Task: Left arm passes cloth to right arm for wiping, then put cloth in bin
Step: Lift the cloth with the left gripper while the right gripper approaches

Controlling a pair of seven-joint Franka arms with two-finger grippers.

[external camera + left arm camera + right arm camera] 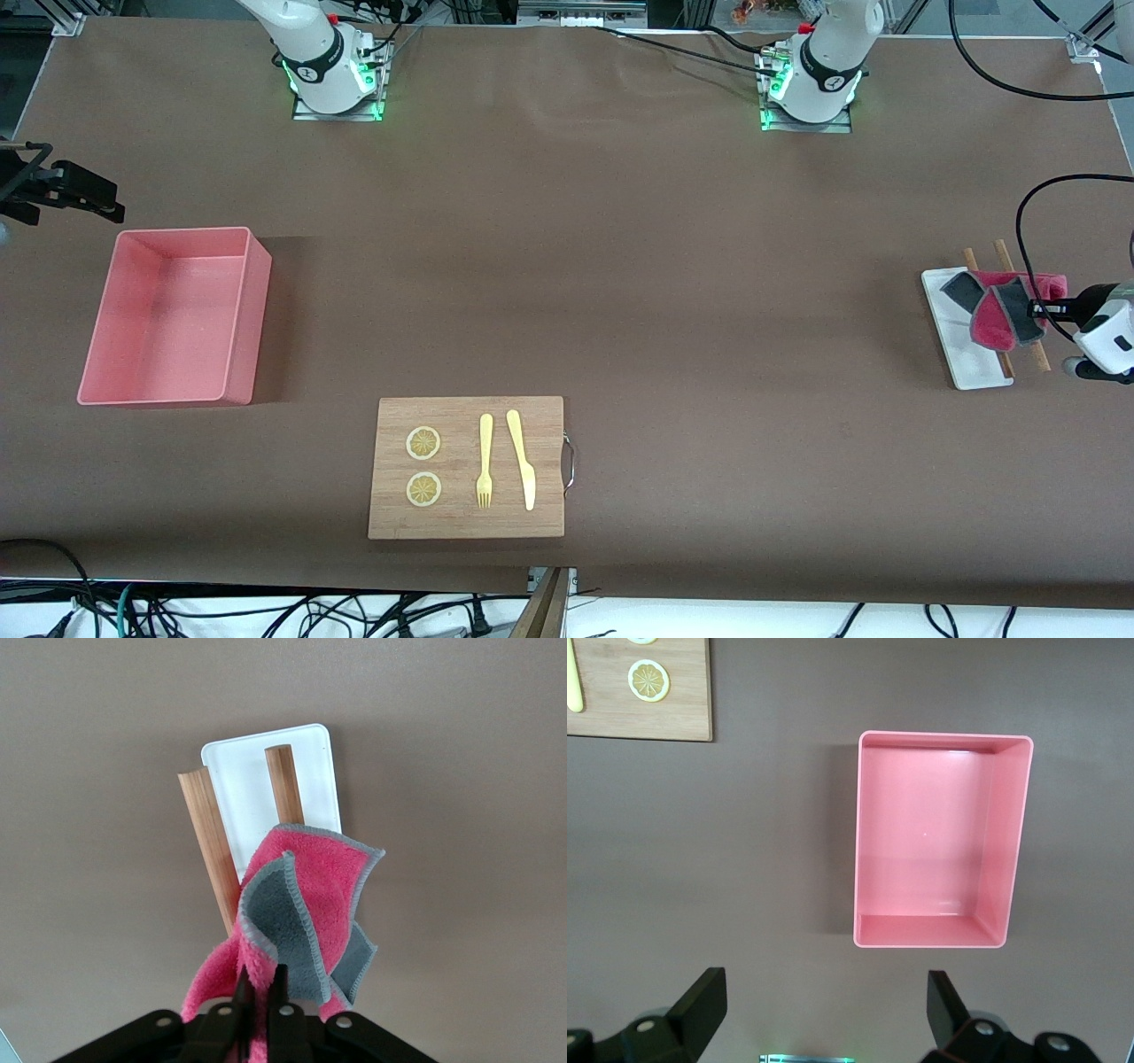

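At the left arm's end of the table, the left arm's black two-finger gripper point(260, 992) pinches the small soft cloth point(297, 921), magenta-pink on one face and dark grey on the other, its fingers closed tight on a bunched fold. The cloth still hangs on two thin wooden sticks over a small white rectangular tray point(964, 332), not yet raised clear of them to be carried toward the partner arm.

The right arm's black gripper point(824, 1005) waits with its fingers spread wide and empty, hovering by the table edge at its own end, beside the salmon-pink rectangular plastic bin point(173, 315), which sits empty to receive the cloth last.

Near the front edge, a wooden cutting board point(467, 467) holds two lemon slices point(423, 466), a yellow fork point(485, 461) and a yellow knife point(522, 459). The handover is yet to come.
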